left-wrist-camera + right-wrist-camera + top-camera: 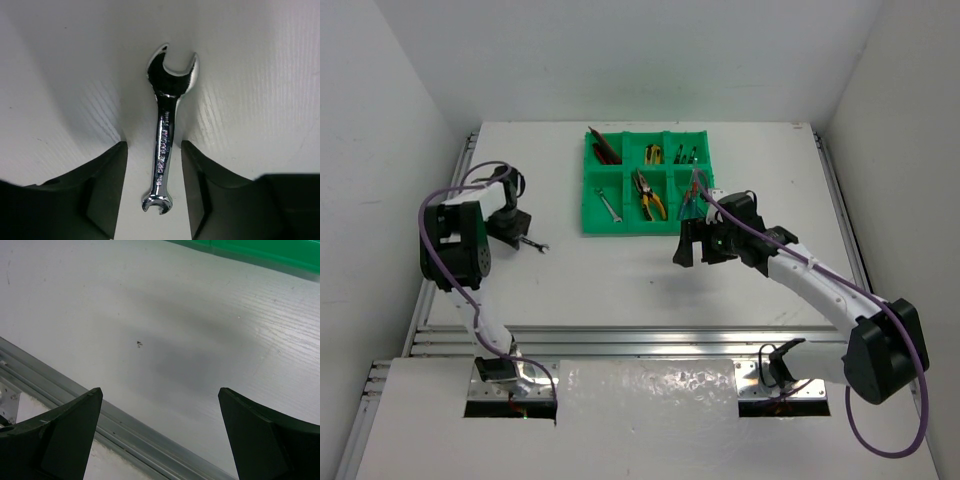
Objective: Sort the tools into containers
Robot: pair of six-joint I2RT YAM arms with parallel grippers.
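The silver wrench (165, 130) lies flat on the white table (620, 280), left of the green tray (620, 228). The left gripper (153, 150) is down over it, half open, one finger on each side, not touching. The right gripper (159, 392) is wide open and holds nothing, near the tray's front. Yellow pliers (648, 195) lie in the tray.
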